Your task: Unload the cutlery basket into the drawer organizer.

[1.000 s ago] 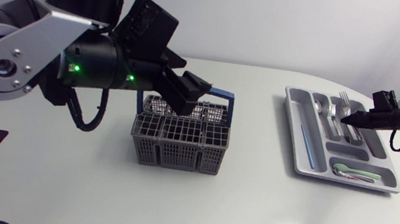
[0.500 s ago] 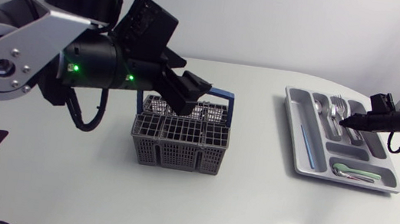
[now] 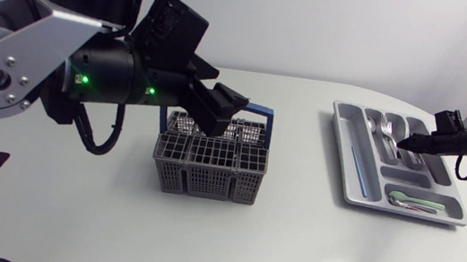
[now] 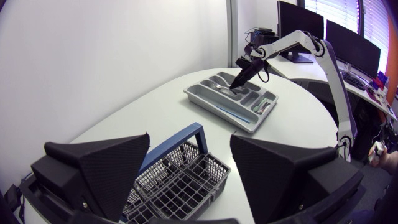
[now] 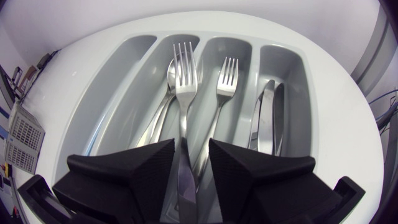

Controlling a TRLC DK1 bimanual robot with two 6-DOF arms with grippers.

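In the head view, your right gripper [image 3: 410,145] hangs low over the drawer organizer [image 3: 340,150], above its long compartments. The cutlery basket [image 3: 209,166] stands well apart from the organizer, on your left arm's side. The left gripper [image 3: 222,111] sits just over the basket, equally far from the organizer.

In the left wrist view, the left gripper [image 4: 189,149] is spread wide and empty. Its fingers straddle the basket's blue handle [image 4: 177,142] without touching it. No cutlery shows in the part of the basket [image 4: 186,183] you can see. The organizer [image 4: 214,112] lies well ahead, with the right gripper [image 4: 239,78] over it.

In the right wrist view, the right gripper [image 5: 191,146] is partly open around the handle of a fork [image 5: 182,81], which points along the organizer [image 5: 124,68]. Its tines seem to lie over the compartment that holds a spoon [image 5: 168,74]. A second fork [image 5: 227,78] lies in the next compartment, and the knives [image 5: 267,118] in the one beyond that.

You look to be at the placing step for this fork. It is already let go and lies in the organizer, so consider lifting the gripper clear. After that, have the left gripper check the basket for anything left.
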